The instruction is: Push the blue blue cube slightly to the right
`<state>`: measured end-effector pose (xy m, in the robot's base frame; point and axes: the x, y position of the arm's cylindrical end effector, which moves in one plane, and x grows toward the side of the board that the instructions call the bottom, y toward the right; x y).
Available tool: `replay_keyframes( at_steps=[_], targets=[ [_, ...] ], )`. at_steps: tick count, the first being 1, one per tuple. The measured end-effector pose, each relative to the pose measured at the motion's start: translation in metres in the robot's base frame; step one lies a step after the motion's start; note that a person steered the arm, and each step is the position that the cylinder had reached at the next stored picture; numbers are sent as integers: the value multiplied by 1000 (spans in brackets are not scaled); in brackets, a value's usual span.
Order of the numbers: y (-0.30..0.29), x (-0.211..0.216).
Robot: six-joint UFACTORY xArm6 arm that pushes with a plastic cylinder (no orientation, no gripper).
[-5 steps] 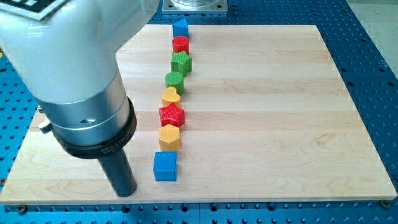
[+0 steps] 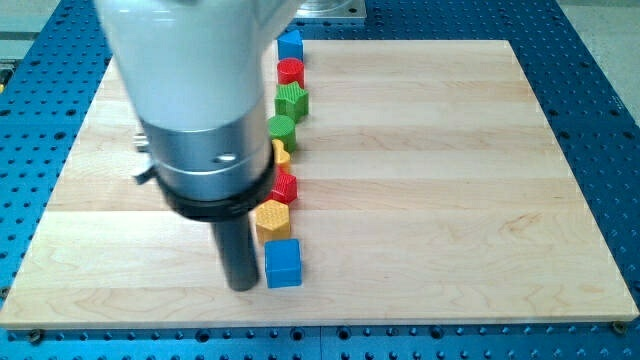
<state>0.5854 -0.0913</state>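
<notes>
The blue cube (image 2: 283,263) sits near the view's bottom edge of the wooden board (image 2: 450,180), at the low end of a column of blocks. My tip (image 2: 241,286) stands right against the cube's left side, touching or nearly touching it. Above the cube lies a yellow hexagonal block (image 2: 272,219). Above that are a red star block (image 2: 285,187) and a yellow block (image 2: 281,153), both partly hidden by the arm. Higher up are a green round block (image 2: 282,127), a green star block (image 2: 292,100), a red round block (image 2: 290,70) and a blue block (image 2: 289,43).
The arm's big grey and black body (image 2: 205,120) covers the board's upper left part. The board's bottom edge runs just below the tip. A blue perforated table (image 2: 600,60) surrounds the board.
My tip has moved to the right, from well left of the blue cube to right beside it. The cube has shifted a little to the right.
</notes>
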Motion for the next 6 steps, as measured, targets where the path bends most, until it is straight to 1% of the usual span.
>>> replay_keyframes(
  at_steps=[1,2,3,4,5,6],
  targets=[
    [-48,-7],
    [-67,-29],
    [-75,-40],
    [-120,-23],
    [-111,33],
    [-58,33]
  ],
)
